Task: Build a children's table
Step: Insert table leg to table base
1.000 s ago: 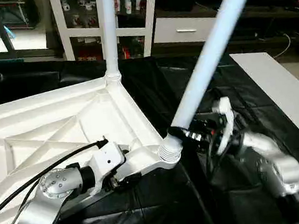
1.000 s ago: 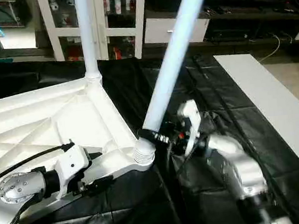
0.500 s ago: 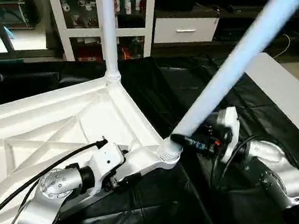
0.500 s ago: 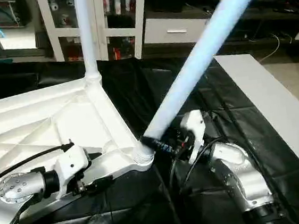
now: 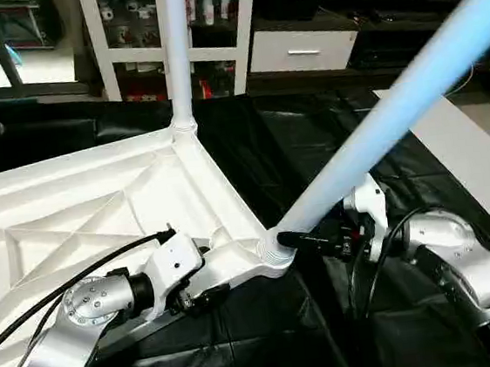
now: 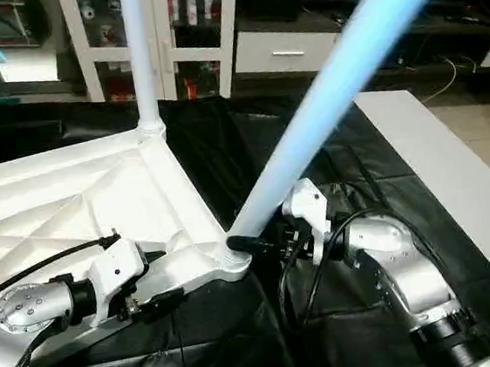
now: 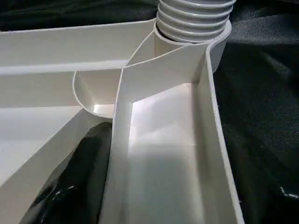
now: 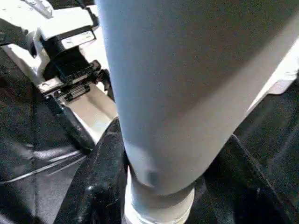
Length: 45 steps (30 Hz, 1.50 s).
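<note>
White tapered tube leg (image 5: 370, 126) pinched by right gripper (image 5: 308, 240) at ribbed square plastic tabletop's (image 5: 81, 209) corner socket (image 5: 272, 252); left gripper (image 5: 206, 294) grip: cannot tell.

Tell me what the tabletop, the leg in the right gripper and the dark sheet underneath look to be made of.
Tabletop: likely moulded white plastic, semi-gloss, judging by its thin ribs and soft highlights. Leg in the right gripper: smooth white tube with a ridged threaded end, probably plastic too. Sheet: black, shiny and creased, looks like thin plastic film.
</note>
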Tool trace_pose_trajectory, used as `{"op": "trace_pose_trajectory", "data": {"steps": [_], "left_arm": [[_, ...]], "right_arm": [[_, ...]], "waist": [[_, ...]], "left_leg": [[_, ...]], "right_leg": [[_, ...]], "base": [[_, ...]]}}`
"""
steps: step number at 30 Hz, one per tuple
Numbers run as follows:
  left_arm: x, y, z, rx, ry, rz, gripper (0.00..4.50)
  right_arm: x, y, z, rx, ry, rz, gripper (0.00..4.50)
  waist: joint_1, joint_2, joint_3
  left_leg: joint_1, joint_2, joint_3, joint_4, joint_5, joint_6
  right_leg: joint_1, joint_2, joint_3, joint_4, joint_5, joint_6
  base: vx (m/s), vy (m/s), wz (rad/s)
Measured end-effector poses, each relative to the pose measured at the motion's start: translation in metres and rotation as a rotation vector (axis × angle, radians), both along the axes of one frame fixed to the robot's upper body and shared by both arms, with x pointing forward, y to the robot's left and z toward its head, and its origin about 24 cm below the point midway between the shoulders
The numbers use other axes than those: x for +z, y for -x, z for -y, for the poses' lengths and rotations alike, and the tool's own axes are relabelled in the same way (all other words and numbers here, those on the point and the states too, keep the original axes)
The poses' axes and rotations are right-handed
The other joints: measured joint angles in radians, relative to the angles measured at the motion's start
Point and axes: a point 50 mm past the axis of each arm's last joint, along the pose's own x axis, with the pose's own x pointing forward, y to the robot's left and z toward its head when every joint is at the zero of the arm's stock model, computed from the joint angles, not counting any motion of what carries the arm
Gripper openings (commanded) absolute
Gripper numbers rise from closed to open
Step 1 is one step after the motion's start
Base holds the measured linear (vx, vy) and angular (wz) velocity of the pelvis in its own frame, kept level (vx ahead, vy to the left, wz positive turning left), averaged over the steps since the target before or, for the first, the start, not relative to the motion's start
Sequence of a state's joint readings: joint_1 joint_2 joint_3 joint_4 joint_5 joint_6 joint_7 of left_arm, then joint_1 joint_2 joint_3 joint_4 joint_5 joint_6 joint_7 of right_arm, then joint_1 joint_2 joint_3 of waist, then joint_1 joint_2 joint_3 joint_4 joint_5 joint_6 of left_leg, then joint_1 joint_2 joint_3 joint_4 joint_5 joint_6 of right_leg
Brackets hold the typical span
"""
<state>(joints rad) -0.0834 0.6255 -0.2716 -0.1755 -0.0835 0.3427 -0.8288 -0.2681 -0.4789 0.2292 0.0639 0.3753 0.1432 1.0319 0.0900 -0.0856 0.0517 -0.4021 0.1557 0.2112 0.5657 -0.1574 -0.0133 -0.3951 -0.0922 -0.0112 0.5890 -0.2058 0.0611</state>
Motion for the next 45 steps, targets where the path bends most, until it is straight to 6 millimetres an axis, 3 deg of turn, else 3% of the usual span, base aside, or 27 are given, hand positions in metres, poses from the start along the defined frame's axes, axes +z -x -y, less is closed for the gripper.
{"op": "trace_pose_trajectory", "data": {"steps": [14, 21, 24, 37, 45], "left_arm": [[-0.001, 0.002, 0.001, -0.006, -0.001, -0.007, 3.15], [-0.002, 0.001, -0.002, 0.017, -0.017, -0.01, 3.15], [-0.003, 0.002, -0.002, 0.018, -0.016, -0.01, 3.15], [-0.006, 0.0, -0.003, 0.026, -0.024, -0.017, 3.15], [-0.01, -0.006, 0.004, 0.106, -0.02, 0.013, 3.15]], "right_arm": [[0.006, -0.018, -0.001, 0.098, 0.037, -0.079, 1.82], [-0.003, -0.02, -0.011, 0.039, -0.018, -0.08, 1.82], [-0.003, -0.019, -0.011, 0.038, -0.019, -0.078, 1.82], [-0.007, -0.022, -0.014, 0.032, -0.013, -0.066, 1.82], [-0.013, -0.026, -0.019, -0.108, -0.043, -0.064, 1.82]], "waist": [[0.001, -0.004, -0.006], [-0.008, -0.003, -0.006], [-0.008, -0.001, -0.007], [-0.008, 0.007, -0.015], [-0.023, 0.006, -0.014]], "left_leg": [[0.004, 0.0, -0.001, -0.002, 0.0, 0.0], [0.015, -0.001, -0.015, -0.005, -0.005, -0.008], [0.016, -0.002, -0.015, -0.009, -0.005, -0.008], [0.022, -0.003, -0.014, -0.013, -0.006, -0.008], [0.027, -0.003, -0.017, -0.014, -0.006, -0.008]], "right_leg": [[0.008, 0.0, 0.0, -0.001, -0.002, 0.002], [0.015, 0.002, -0.009, -0.004, -0.027, 0.002], [0.017, 0.002, -0.008, -0.013, -0.028, 0.002], [0.017, 0.003, -0.006, -0.012, -0.028, 0.002], [0.017, 0.002, -0.009, -0.013, -0.029, 0.002]], "base": [[0.0, 0.0, 0.0], [0.0, 0.0, 0.0], [0.0, 0.0, 0.0], [0.0, 0.0, 0.0], [0.0, 0.0, 0.0]]}}
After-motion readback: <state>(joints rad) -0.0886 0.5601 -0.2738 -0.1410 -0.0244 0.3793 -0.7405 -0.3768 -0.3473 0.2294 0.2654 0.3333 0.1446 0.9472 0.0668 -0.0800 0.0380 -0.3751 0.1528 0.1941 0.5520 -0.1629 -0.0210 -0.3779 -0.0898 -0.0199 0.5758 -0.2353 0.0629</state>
